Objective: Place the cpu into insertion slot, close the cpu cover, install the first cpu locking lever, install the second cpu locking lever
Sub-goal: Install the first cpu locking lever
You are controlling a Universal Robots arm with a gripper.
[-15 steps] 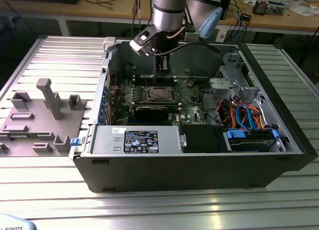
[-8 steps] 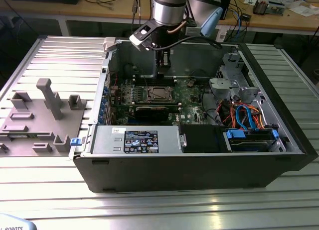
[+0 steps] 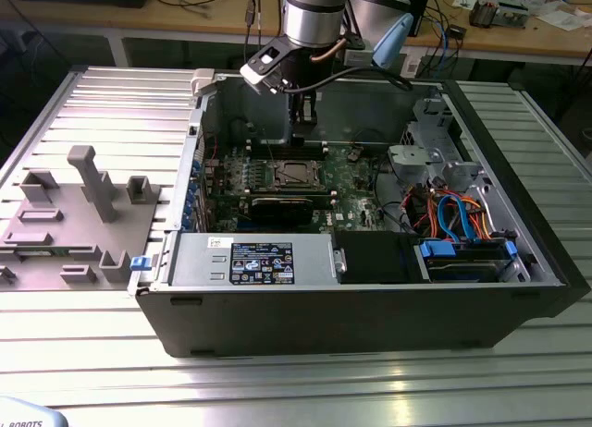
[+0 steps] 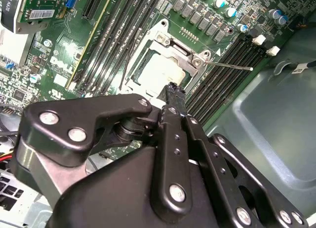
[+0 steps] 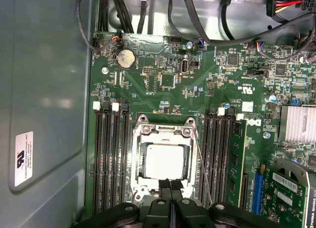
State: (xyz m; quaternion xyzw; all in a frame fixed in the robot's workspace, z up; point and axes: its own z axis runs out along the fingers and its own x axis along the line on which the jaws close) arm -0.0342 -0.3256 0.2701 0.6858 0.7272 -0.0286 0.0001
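Gripper: black metal fingers pressed together, holding nothing.
Chip: flat silvery square just beyond the fingertips.
Cover: thin shiny frame lying flat around the chip.
Lever: thin wire rod beside the gripper.

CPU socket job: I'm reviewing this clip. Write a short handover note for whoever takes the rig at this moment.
Gripper: shut, nothing seen in it, tips low at the edge of the insertion slot.
The cpu: seated in the slot, silvery face up.
The cpu cover: looks lowered over the cpu, framing it.
Levers: one locking lever slants away over the memory slots, apparently unlatched; the other I cannot judge.
Done: cpu placed, cover apparently closed.
Left: lever locking.
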